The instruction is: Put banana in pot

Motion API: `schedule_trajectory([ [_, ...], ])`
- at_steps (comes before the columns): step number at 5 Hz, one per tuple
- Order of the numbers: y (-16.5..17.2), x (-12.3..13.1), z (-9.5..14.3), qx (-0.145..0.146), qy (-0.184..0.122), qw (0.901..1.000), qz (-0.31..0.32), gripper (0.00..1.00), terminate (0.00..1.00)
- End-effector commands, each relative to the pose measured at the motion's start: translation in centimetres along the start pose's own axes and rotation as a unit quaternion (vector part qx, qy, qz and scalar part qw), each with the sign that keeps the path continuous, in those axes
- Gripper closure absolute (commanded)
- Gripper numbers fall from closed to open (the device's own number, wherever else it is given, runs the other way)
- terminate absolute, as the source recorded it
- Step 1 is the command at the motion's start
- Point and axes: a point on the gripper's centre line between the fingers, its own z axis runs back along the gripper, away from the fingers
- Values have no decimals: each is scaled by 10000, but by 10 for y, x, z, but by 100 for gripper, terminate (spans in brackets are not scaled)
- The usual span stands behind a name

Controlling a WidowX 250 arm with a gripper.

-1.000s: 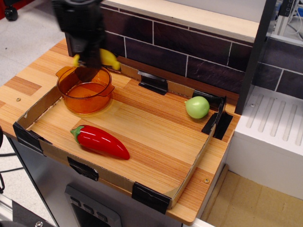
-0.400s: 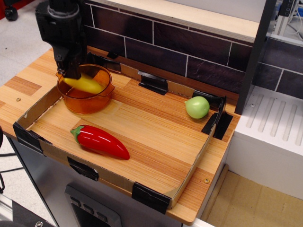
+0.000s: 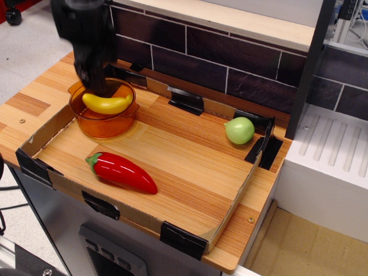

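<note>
The yellow banana (image 3: 107, 103) lies inside the orange translucent pot (image 3: 104, 122), resting across it with its ends curving up. The pot stands at the back left corner of the cardboard tray (image 3: 54, 123). My black gripper (image 3: 95, 87) hangs just above the pot's back rim, right over the banana's left half. It holds nothing and the banana lies free below it. The fingers are dark and slightly blurred, and they look parted.
A glossy red pepper (image 3: 122, 172) with a green stem lies at the tray's front left. A green round fruit (image 3: 239, 130) sits at the back right corner. A dark tiled wall (image 3: 230, 57) runs behind the tray. A white rack (image 3: 333, 155) stands to the right.
The gripper carried the banana from above the pot's back rim down into the pot. The banana now rests in the pot, and the gripper has lifted slightly off it.
</note>
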Motion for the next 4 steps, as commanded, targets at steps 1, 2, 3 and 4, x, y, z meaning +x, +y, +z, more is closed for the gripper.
schedule_trajectory([
  [1, -15, -6, 65, -399, 376, 9983, -221, 0, 0],
  [2, -3, -28, 69, -104, 330, 9978, -562, 0, 0],
  [3, -3, -28, 69, -104, 330, 9978, -562, 0, 0],
  [4, -3, -28, 69, -104, 330, 9978, -562, 0, 100],
])
